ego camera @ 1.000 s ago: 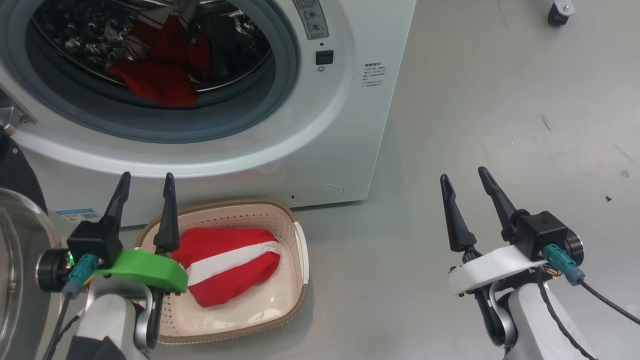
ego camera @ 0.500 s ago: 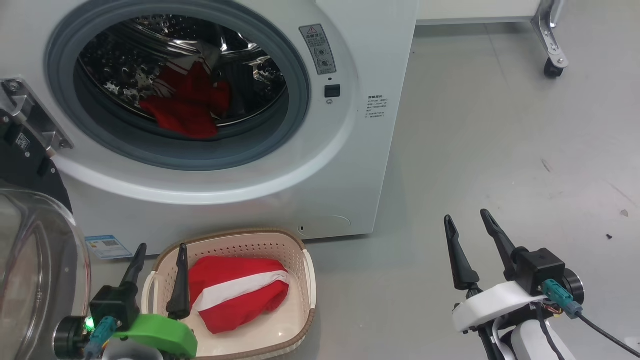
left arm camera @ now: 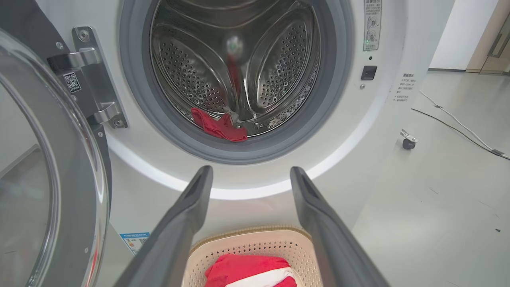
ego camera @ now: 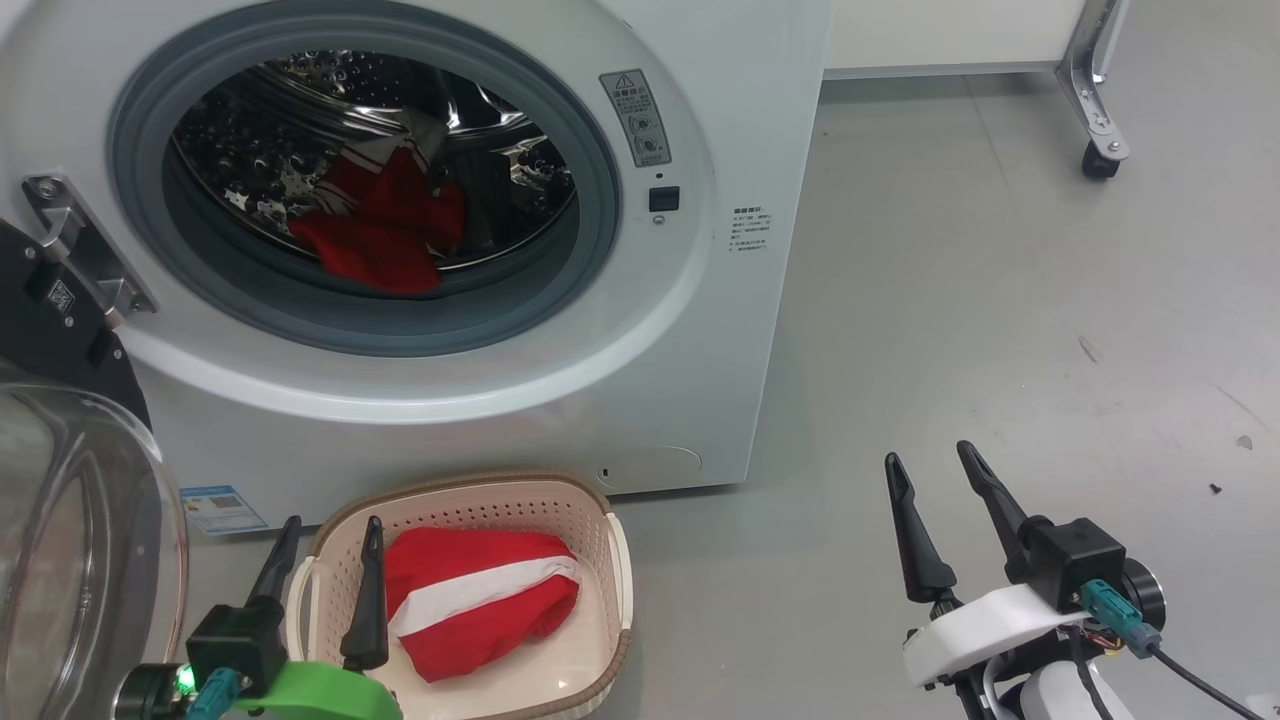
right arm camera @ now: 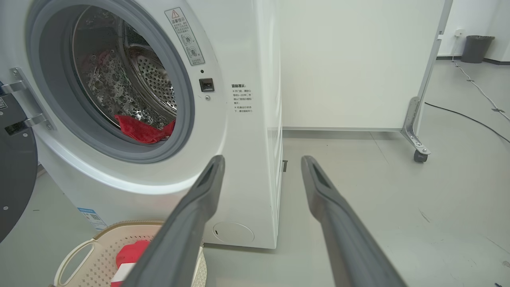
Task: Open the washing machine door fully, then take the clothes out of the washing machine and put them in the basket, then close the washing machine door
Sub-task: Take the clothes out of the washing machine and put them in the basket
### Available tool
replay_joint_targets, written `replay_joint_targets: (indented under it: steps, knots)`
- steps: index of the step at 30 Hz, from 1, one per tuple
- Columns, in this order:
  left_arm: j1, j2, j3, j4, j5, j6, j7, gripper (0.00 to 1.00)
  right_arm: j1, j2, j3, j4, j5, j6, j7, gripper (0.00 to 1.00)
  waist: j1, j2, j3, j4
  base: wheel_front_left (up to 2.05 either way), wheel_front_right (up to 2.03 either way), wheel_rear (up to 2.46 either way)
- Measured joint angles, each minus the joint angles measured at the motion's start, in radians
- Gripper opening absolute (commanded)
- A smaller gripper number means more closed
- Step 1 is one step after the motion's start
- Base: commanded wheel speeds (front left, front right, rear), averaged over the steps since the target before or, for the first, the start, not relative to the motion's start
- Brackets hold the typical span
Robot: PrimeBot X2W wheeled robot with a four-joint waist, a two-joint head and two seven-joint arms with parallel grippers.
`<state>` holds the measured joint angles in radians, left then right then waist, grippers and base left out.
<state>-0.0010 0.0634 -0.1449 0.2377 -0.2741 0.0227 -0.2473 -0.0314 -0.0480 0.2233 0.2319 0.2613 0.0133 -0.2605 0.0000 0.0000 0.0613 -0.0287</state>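
Clothes [ego camera: 385,240], perhaps one garment, lie in the washing machine [ego camera: 700,330]; another fills the basket [ego camera: 500,505]. Left gripper [ego camera: 332,522] and right gripper [ego camera: 927,452] jaws gape empty; next, reach inside.

Prob. a robot test lab in a big open room, not a home. Washing machine [right arm camera: 239,131] stands loose on bare grey floor [right arm camera: 398,207], ahead-left of right gripper [right arm camera: 263,159]. Ahead & right of it: white partition panel [right arm camera: 350,63] w/ metal leg on a castor [right arm camera: 419,156], cables [right arm camera: 462,115] trailing across the floor, dark waste bin [right arm camera: 478,48] far back by plain white wall [right arm camera: 478,16].
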Motion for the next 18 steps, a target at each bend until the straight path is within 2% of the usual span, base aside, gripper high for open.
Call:
replay_joint_targets:
  steps: [18]
  knots:
    - [0.013,0.0,-0.016,-0.075,0.002,0.018,0.028,1.0,0.001,0.001,0.005,-0.018,-0.003,0.0,0.0,1.0,0.0,0.0,0.018,-0.007,0.0,0.0,0.0]
